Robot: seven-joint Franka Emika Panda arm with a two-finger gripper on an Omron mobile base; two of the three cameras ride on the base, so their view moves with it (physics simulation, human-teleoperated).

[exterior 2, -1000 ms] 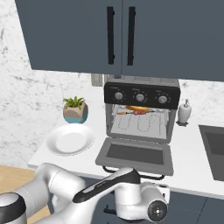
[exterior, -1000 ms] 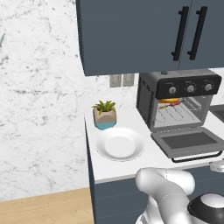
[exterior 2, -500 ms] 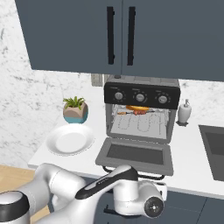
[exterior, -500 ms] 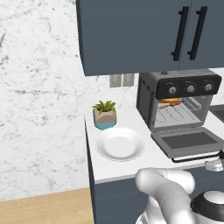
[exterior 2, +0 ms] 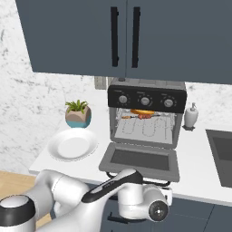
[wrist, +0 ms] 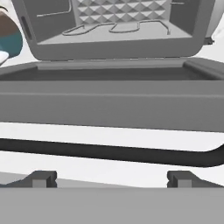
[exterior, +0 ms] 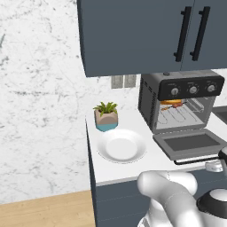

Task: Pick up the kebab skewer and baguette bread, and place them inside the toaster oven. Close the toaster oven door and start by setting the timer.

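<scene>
Tool: the two-finger tool (wrist: 112,179) on the white arm has its jaws spread fully apart and grips nothing; its two small dark fingertips (wrist: 41,178) rise just under the handle, not touching it.
Handle: the black bar handle (wrist: 109,152) runs across the hand view just above the tips, along the free edge of the door; a thin, stiff rod, likely easy to hook from below.
Door: the flat dark grey drop-down toaster oven door (exterior 2: 140,160) lies open and level, hanging over the front of the white surface (exterior 2: 199,167); rigid and hinged, it should swing up with a lift at mid-handle.
Oven: the boxy dark grey toaster oven (exterior 2: 147,113) with three round knobs stands open.
Food: the golden-brown baguette bread (exterior 2: 142,111) and the thin dark kebab skewer (exterior 2: 141,116) already lie on the wire rack (wrist: 118,27) inside.
Judgement: closing the door comes next.
</scene>
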